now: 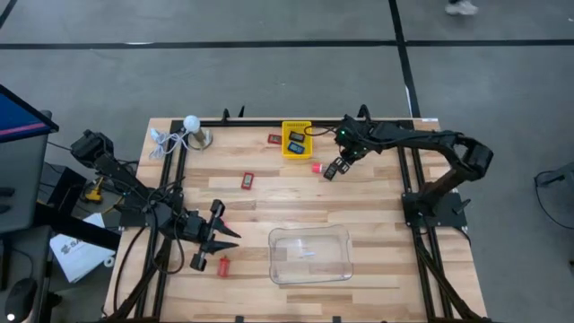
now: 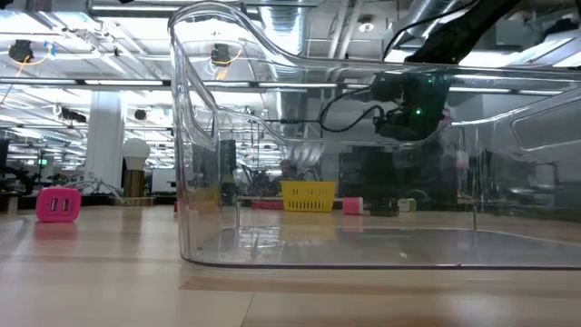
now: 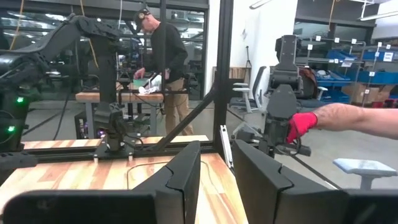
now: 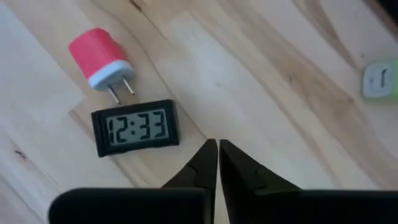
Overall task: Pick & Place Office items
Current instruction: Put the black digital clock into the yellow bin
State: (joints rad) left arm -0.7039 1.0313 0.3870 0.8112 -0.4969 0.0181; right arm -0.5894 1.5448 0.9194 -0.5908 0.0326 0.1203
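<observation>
Red-and-white plug charger (image 4: 99, 57) lying flat on the wood, two prongs pointing at the small black digital clock (image 4: 137, 127) just beside it, face up, reading 12:33. Green-and-white piece (image 4: 379, 79) well apart from them, too blurred to name. Red block (image 1: 248, 180) flat, mid-table. Red block (image 1: 273, 138) beside the yellow basket (image 1: 284, 149), which holds two dark pieces (image 1: 296, 141). Red block (image 1: 224, 266) near the table's front edge. Pink two-socket adapter (image 2: 58, 205) stands upright on the table.
</observation>
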